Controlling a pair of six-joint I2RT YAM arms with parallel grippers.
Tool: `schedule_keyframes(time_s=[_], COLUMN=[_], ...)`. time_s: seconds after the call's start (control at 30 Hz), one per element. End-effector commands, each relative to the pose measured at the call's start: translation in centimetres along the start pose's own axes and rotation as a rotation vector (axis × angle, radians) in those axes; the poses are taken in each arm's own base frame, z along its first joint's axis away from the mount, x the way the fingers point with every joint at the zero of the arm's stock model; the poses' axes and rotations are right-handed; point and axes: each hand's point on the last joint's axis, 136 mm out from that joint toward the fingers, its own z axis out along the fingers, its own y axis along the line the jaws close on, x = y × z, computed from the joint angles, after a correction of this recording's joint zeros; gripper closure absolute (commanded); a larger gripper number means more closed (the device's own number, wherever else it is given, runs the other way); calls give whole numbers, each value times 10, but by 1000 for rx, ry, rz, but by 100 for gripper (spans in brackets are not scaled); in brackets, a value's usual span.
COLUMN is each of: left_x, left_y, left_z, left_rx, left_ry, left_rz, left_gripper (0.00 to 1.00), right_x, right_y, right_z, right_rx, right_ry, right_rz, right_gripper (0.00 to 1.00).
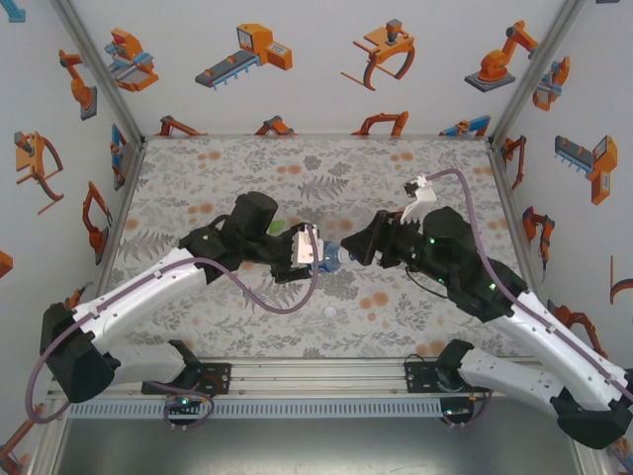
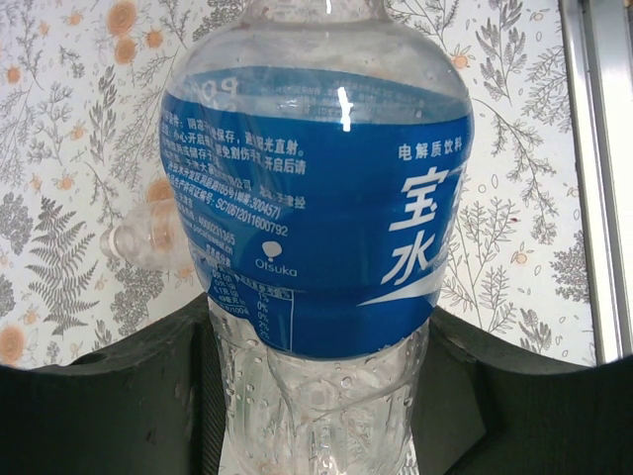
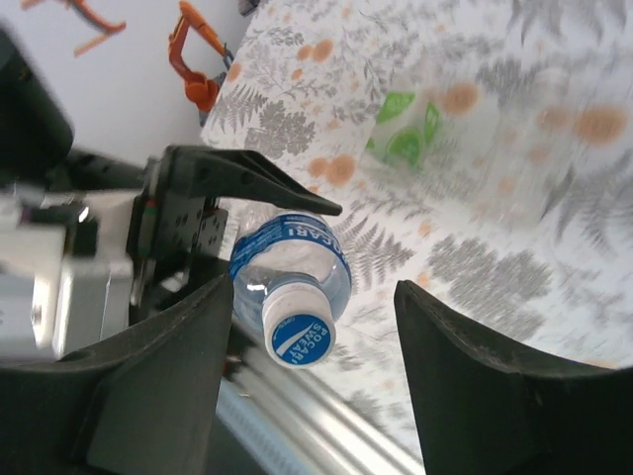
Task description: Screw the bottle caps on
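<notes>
The left gripper (image 2: 316, 396) clenches the blue-labelled bottle (image 2: 316, 218) below its label, over the middle of the floral mat (image 1: 396, 178). The right gripper (image 3: 312, 297) is released, its fingers (image 3: 168, 386) spread either side of the white cap (image 3: 300, 325) on the bottle's neck without touching it. A loose cap (image 1: 329, 312) lies on the mat nearer the arm bases.

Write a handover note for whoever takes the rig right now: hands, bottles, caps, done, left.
Hands: left hand shut on the blue-label bottle, neck pointing at the right hand, which is open, fingers either side of the cap, not touching.
Things: green-tinted bottle and clear bottle on the mat; one loose cap near the front edge.
Done: cap sits on the blue-label bottle; tightness can't be judged.
Left: probably the other two bottles; their necks aren't clear.
</notes>
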Motion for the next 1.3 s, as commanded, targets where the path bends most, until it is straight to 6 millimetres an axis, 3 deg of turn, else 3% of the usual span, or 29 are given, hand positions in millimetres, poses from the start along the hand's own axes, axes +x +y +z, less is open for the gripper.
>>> schedule_keyframes(time_s=[0.0,0.2,0.47,0.7,0.9,1.0,1.1,1.2,1.27], left_x=[-21,-25,-33,-32,-31,-31,-30,-29,-26], left_y=[-4,-22,-41,-43,-43,-43,-43,-37,-29], left_z=[-12,-21,-30,-34,-32,-32,-31,-28,-24], left_rx=[22,87,171,165,165,168,168,143,104], left_ry=[-61,-95,-129,-131,-126,-126,-123,-117,-104], left_rz=[34,22,-3,-3,-4,-2,0,-1,0], left_gripper=[100,100,100,100,100,100,100,100,100], right_x=[-19,22,47,53,59,58,56,51,42], right_y=[44,87,96,94,90,92,91,89,81], right_z=[-21,-43,-47,-41,-35,-36,-33,-30,-20], right_rx=[-193,-538,-702,-717,-715,-719,-699,-662,-576], right_ry=[-74,19,31,38,53,43,45,49,37], right_rz=[-475,-897,-1093,-1089,-1064,-1055,-1026,-914,-720], right_gripper=[39,41,41,52,54,62,75,83,88])
